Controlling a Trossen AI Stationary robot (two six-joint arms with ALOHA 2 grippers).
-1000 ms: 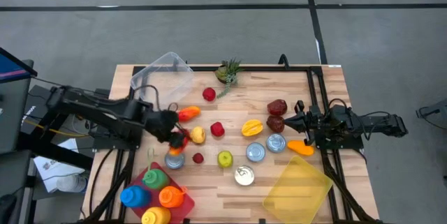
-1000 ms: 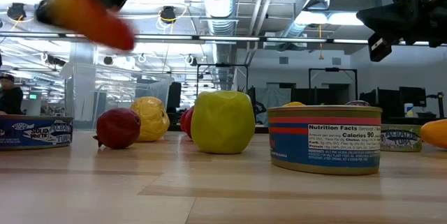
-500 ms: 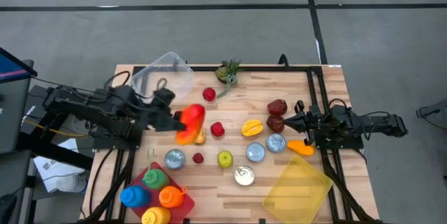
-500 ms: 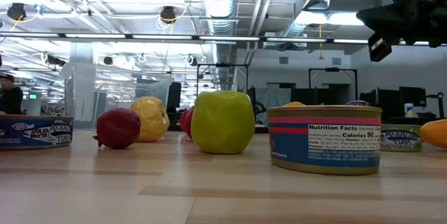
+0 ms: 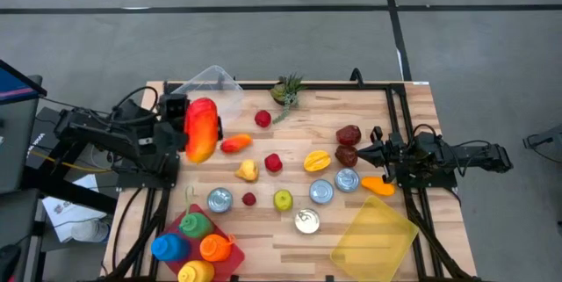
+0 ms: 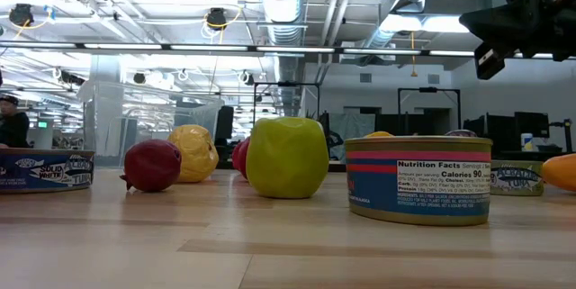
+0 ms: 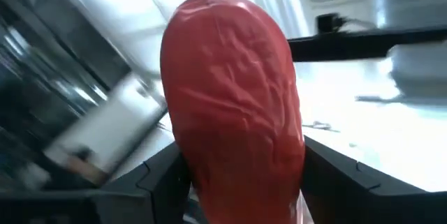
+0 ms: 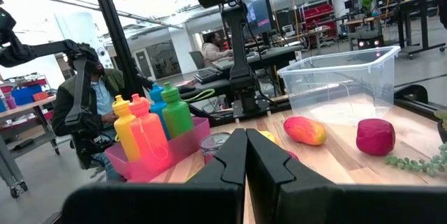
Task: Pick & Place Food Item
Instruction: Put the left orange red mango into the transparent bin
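A red-and-yellow food item is held between the fingers of the left gripper, raised above the table's left edge beside the clear plastic bin. The right gripper is kept fully closed on nothing, parked near the dark red fruits at the right side.

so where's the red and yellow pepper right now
In the high view the pepper is held in the left pincer near the table's left edge, beside the clear bin.
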